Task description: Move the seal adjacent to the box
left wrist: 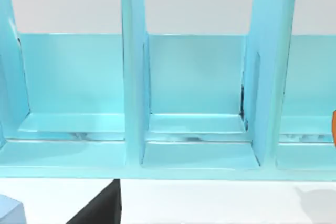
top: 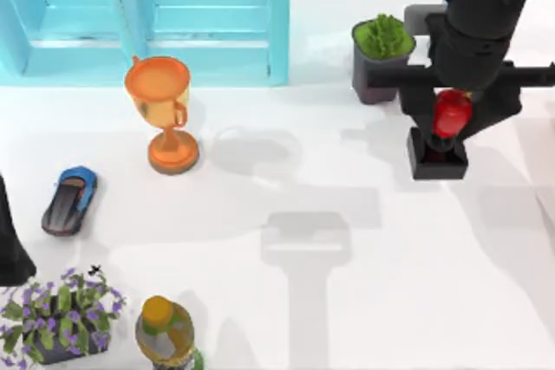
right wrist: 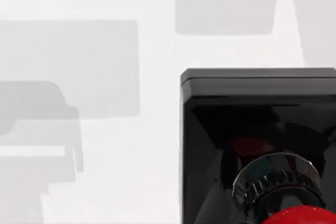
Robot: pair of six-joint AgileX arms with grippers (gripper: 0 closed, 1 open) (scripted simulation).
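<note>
Right tool (top: 451, 119) over seal (top: 440, 140), half hiding red knob; finger spacing unreadable.

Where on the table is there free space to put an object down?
Bare table runs from the trophy across the middle toward the seal and over the near right. The near left is crowded: toy car, flower pot, bottle.

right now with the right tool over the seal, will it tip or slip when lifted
The seal looks rigid, so it likely won't flex. Its glossy round red knob could slip under the right tool if gripped there. The broad, square black base suggests it stands stably and shouldn't roll once set down by the box.
</note>
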